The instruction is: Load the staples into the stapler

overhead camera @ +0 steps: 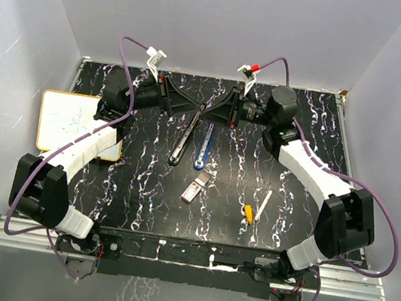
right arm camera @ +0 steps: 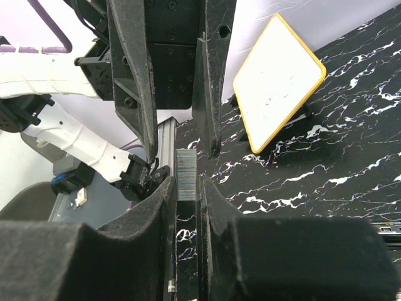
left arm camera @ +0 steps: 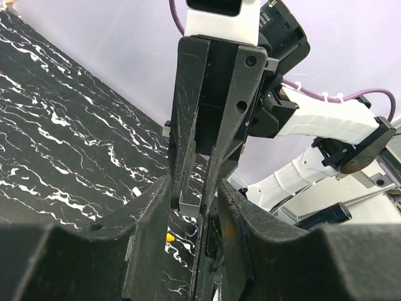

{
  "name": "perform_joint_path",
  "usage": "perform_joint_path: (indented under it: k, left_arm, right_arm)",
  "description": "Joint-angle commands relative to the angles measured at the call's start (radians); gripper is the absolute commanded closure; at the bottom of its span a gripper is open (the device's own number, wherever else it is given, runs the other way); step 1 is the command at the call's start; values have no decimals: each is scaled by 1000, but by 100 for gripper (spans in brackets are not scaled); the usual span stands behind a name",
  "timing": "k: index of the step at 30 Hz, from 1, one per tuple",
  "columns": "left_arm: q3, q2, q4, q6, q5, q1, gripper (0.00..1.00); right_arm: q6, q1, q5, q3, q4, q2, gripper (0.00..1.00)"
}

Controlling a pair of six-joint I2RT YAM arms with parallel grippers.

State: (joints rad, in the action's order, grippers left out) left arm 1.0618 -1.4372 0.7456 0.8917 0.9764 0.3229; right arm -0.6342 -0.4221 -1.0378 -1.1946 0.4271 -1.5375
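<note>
Lying flat mid-table, staples box (overhead camera: 193, 191): long axis near-to-far, far end tipped slightly right; red-and-white, pale tray end far. Just beyond: black stapler (overhead camera: 185, 139), blue stapler (overhead camera: 204, 147), side by side. Over their far ends, right gripper (right arm camera: 186, 183) clenched on grey ribbed staple strip (right arm camera: 186, 174), strip pointing at left gripper (left arm camera: 194, 185), whose jaws stand parted, flanking strip end.

left stapler (overhead camera: 184, 139) | right stapler (overhead camera: 203, 147) beside it | staples box (overhead camera: 193, 191) before both | pen (overhead camera: 260, 204) right | whiteboard (overhead camera: 75, 123) left
</note>
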Motion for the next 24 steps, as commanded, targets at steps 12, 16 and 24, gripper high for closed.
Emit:
perform_joint_path:
  k: [12,16,24]
  left_arm:
    - [23,26,-16,-39,-1,2,67]
    - [23,26,-17,-42,-1,2,72]
    - [24,24,-19,-46,1,2,80]
  right_arm:
    - [-5,8,23,-10,53,37,86]
    - [-4,10,22,-10,52,37,86]
    - [-4,9,21,-8,53,36,86]
